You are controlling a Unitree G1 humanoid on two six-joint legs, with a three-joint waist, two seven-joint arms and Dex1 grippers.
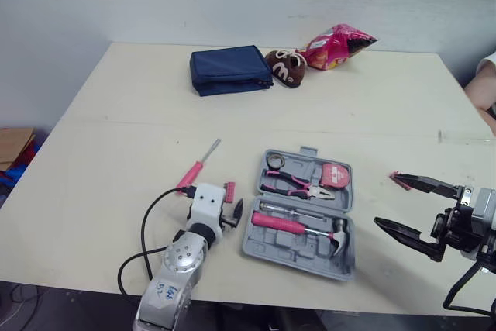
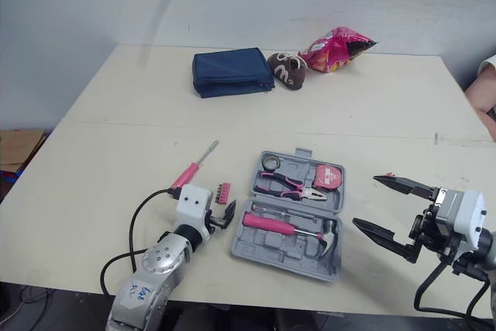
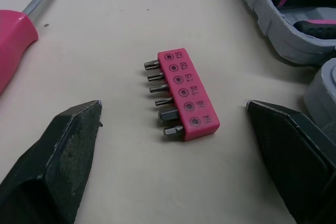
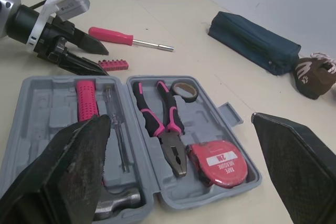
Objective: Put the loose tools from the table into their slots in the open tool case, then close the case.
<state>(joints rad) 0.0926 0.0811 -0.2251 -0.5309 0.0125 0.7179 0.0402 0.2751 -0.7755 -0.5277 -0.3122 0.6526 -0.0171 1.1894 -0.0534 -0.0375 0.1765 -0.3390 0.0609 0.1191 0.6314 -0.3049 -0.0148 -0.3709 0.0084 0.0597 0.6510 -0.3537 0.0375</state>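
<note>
**Left claw at the bit holder**

The pink bit holder lies on the table, near its front edge, just left of the open tool case. The left gripper is down at it with fingers wide, one at each side, not touching. I judge the step is picking this holder; next the claw must close across the strip. The pink screwdriver waits a little further from the front edge. In the case, the far half holds pliers, a tape measure and a tape roll; the near half holds a hammer and a thin tester, with free recesses. The right gripper, also wide and empty, hovers right of the case
</note>
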